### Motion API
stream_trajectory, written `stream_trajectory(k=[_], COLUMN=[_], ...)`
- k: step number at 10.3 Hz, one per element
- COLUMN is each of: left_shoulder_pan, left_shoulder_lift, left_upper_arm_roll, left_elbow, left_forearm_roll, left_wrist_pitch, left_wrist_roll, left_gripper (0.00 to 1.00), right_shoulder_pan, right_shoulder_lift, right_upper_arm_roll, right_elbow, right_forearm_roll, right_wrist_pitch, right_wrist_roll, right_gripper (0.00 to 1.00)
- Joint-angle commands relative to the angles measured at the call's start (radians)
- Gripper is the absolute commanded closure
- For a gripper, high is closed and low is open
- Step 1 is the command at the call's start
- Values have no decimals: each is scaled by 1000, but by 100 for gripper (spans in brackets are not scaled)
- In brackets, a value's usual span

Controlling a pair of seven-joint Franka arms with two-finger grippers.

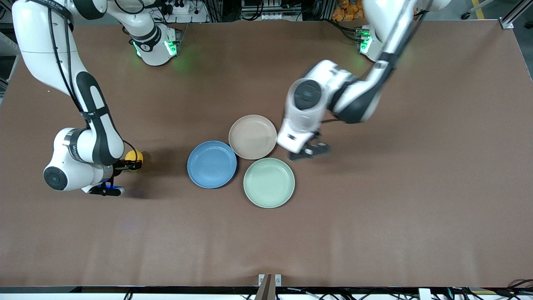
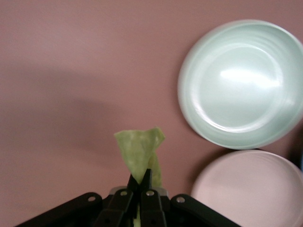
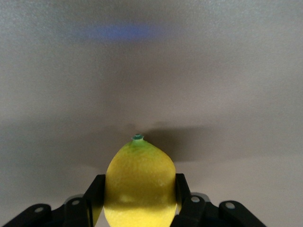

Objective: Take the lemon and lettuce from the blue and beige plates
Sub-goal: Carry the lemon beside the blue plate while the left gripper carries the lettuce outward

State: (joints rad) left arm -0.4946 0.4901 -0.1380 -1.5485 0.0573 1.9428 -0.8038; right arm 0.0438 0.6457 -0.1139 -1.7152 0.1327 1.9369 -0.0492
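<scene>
brown table top [image 1: 374, 233], three round matte plates in a tight cluster near its middle, rims touching or nearly so. medium blue plate [image 1: 212, 164] toward the right arm's end; light beige plate [image 1: 252, 136] farthest from the front camera; pale mint-green plate [image 1: 269, 182] nearest to it. all three bare.

right gripper [image 1: 127, 163] over bare table, well apart from the blue plate, toward the right arm's end. fingers clamped on the small oval bright yellow lemon [image 3: 139, 187], one pad on each side; green-tipped pointed end sticks out past the fingertips. lemon is off the plates, held with its tip down at the table top.

left gripper [image 1: 310, 152] over bare table just beside the beige and mint-green plates, toward the left arm's end. fingers [image 2: 147, 182] pinched together on the wrinkled pale green lettuce leaf piece [image 2: 139, 150], ragged edge standing free past the tips. lettuce is off the plates too; in the front view it is hidden by the gripper.
</scene>
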Motion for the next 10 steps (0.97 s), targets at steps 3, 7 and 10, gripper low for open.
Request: stream_trajectory(k=[3, 7, 10], left_shoulder_pan=[296, 379, 393], left_shoulder_lift=[10, 41, 79], left_upper_arm_roll=[-14, 4, 49], left_elbow=[-129, -211, -203], left_forearm_roll=[15, 80, 105], left_wrist_pitch=[45, 136, 151], left_wrist_roll=[404, 506, 605], left_gripper=[100, 100, 100], right_shoulder_pan=[-10, 13, 8], right_shoulder_lift=[-43, -167, -341], right_upper_arm_roll=[0, 2, 38], right_elbow=[29, 176, 186], right_forearm_roll=[18, -53, -114], right_wrist_pitch=[-16, -107, -137], right_wrist_roll=[-15, -14, -14], right_gripper=[0, 0, 0])
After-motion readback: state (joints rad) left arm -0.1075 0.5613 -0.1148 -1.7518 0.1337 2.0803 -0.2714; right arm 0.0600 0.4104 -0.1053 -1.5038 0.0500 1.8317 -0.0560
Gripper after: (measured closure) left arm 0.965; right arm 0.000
